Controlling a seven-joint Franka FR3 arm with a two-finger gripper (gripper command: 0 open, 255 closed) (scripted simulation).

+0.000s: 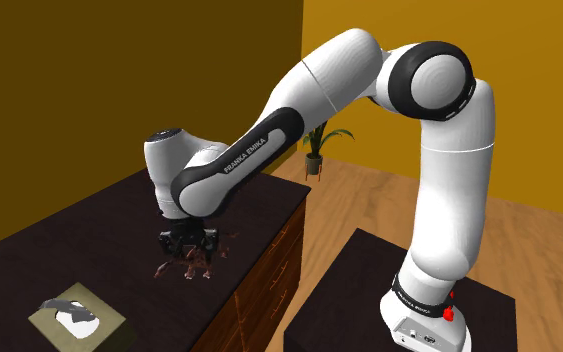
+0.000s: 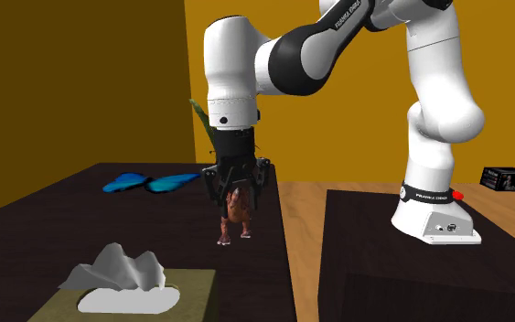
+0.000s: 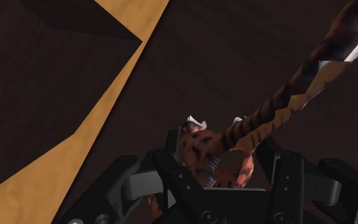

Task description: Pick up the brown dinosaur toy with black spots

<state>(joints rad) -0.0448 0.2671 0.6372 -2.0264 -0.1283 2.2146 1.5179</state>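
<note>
In the shoulder view a tissue box [image 1: 79, 318] sits on the dark table [image 1: 99, 225], at about eight o'clock from the gripper [image 1: 191, 248]. The gripper points straight down, its fingers closed on the dino [image 1: 197, 264], a brown toy with black markings, near the table's edge. Whether the dino's feet touch the top I cannot tell. A potted plant [image 1: 316, 150] stands at one o'clock from the dino, and the stand [image 1: 359, 270] is at four o'clock. In the second exterior view a blue butterfly lies at ten o'clock from the dino, and a small black box [image 2: 507, 178] is at three o'clock.
</note>
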